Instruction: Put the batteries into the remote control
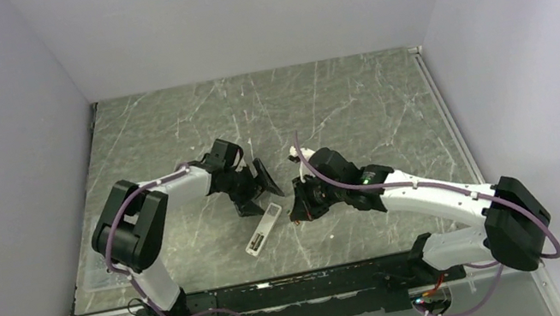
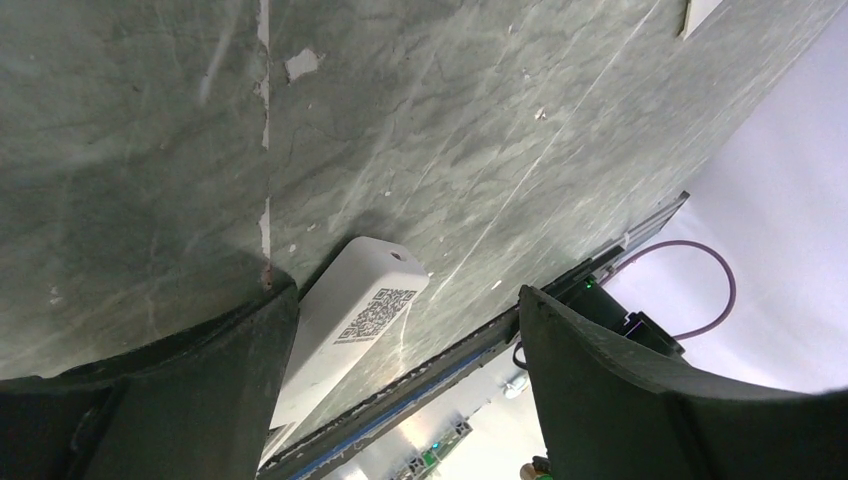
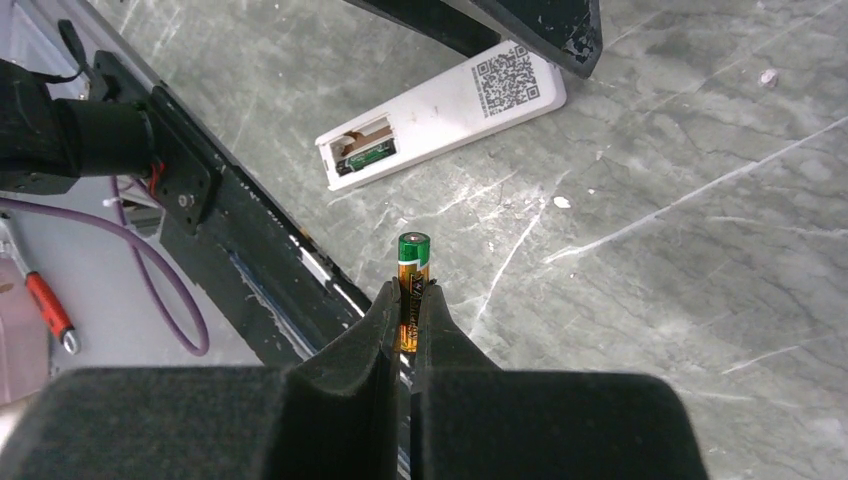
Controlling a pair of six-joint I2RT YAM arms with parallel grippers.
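Note:
The white remote control (image 1: 264,229) lies back-up on the table, with a QR label showing. In the right wrist view the remote (image 3: 440,110) has its compartment open at the near end, and a greenish battery (image 3: 368,155) lies in it. My right gripper (image 3: 408,295) is shut on the orange-gold battery (image 3: 412,250), whose green tip sticks out above the table, apart from the remote. My left gripper (image 2: 400,380) is open over the remote's far end (image 2: 350,320), one finger (image 2: 230,370) beside it. In the top view the grippers (image 1: 261,192) (image 1: 300,205) flank the remote.
A black rail (image 1: 298,281) runs along the table's near edge. A red-handled tool (image 3: 45,305) lies beyond it. A clear tray (image 1: 98,281) sits at the near left. A flat white piece (image 2: 700,10) lies at the frame edge. Grey walls enclose three sides.

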